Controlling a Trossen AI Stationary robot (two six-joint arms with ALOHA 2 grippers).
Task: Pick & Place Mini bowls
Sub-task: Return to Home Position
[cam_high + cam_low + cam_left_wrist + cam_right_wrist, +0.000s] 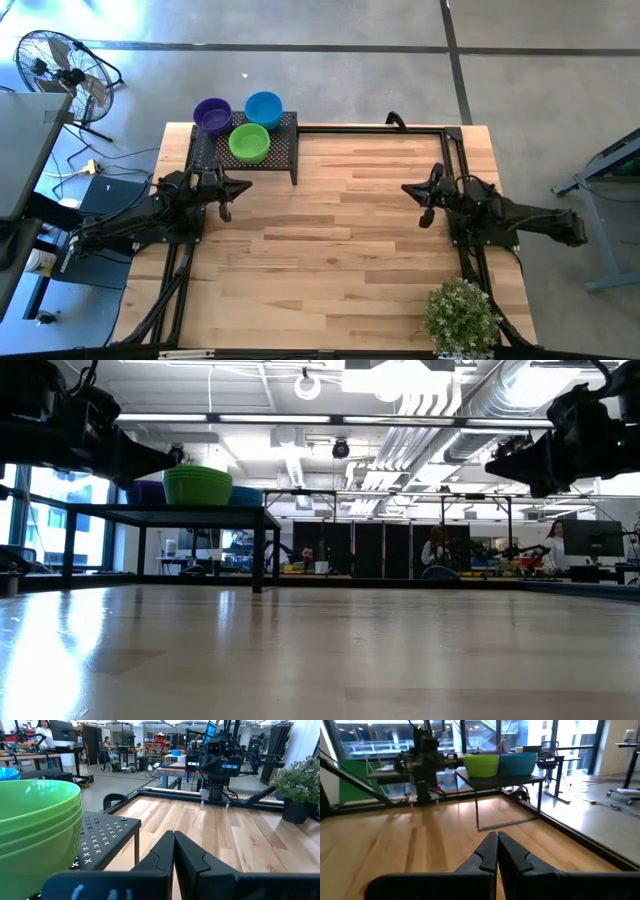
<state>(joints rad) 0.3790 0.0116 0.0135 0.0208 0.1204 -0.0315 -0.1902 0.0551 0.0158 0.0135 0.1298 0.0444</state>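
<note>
High view: mini bowls sit in three colour stacks on the black mesh rack [285, 150] at the table's [340, 250] far-left corner: purple stack [212, 115], blue stack [264, 107], green stack [249, 143] nearest the table middle. Left gripper [240, 187] hangs over the left edge just in front of the rack, not touching it. Right gripper [412, 189] is over the right edge, well apart from the bowls. Potted plant [460, 315] is at the near-right corner. Low view: the green stack is on top of the rack with the blue one behind it; both arms are raised off the table, one at each side of the picture. Left wrist view: left fingers [192, 857] are pressed together, nothing between them; the green stack is close beside, a blue rim shows behind it, and the right arm faces in from across the table. Right wrist view: right fingers [515, 855] are likewise together with nothing held; the rack with the green and blue stacks is at the far end, with the left arm next to it.
</note>
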